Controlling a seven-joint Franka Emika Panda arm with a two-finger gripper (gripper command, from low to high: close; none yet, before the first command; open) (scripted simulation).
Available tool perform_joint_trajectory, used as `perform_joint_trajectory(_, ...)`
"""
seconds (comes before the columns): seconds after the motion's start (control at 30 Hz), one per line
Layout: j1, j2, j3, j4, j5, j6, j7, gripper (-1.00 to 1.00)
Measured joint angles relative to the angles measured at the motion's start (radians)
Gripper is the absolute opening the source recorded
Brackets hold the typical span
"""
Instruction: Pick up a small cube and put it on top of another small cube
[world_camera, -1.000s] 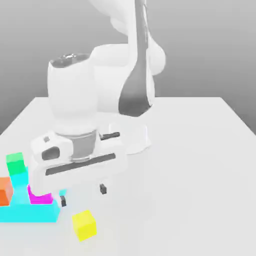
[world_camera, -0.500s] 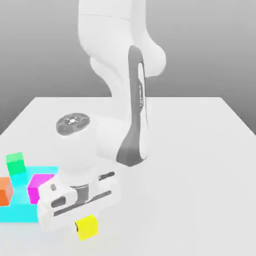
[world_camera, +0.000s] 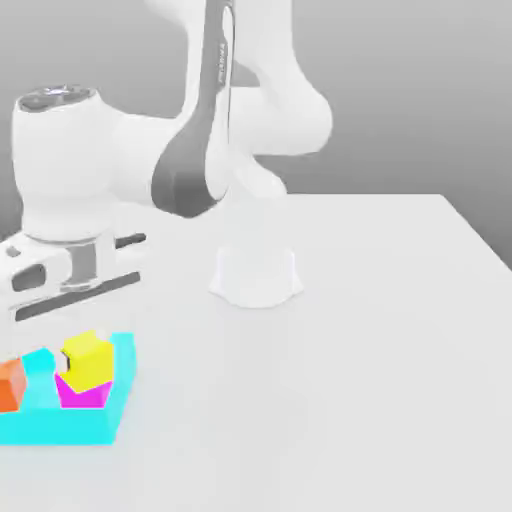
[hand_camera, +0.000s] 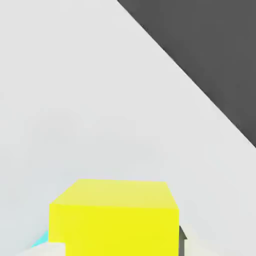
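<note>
Since a second ago the gripper (world_camera: 72, 360) has closed on the yellow cube (world_camera: 86, 357), lifted it off the table (world_camera: 350, 380) and swung it toward the exterior view's left over the magenta cube (world_camera: 82, 394), so placing on the green cube likely remains.

Yellow cube (hand_camera: 114, 220) sits close in front of the camera, top face and one side face both lit, edges square to the frame. A dark finger (hand_camera: 182, 237) shows as a sliver touching the cube's side. White table (hand_camera: 85, 100) spreads behind the cube, its straight edge running diagonally against a dark grey background (hand_camera: 215, 50). A small cyan patch (hand_camera: 42, 240) sits beside the cube's lower corner.
</note>
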Motion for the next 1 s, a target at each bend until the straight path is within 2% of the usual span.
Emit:
perform_joint_trajectory(0.23,-0.064,-0.119,-0.102,-0.009,-0.077,-0.098,-0.394,-1.0)
perform_joint_trajectory(0.53,-0.111,-0.182,-0.292,-0.034,-0.131,-0.175,-0.926,-1.0)
perform_joint_trajectory(0.73,-0.069,-0.115,-0.335,-0.052,-0.046,-0.142,-1.059,-1.0)
perform_joint_trajectory(1.0,-0.04,0.025,-0.359,-0.075,0.077,0.004,-1.15,-1.0)
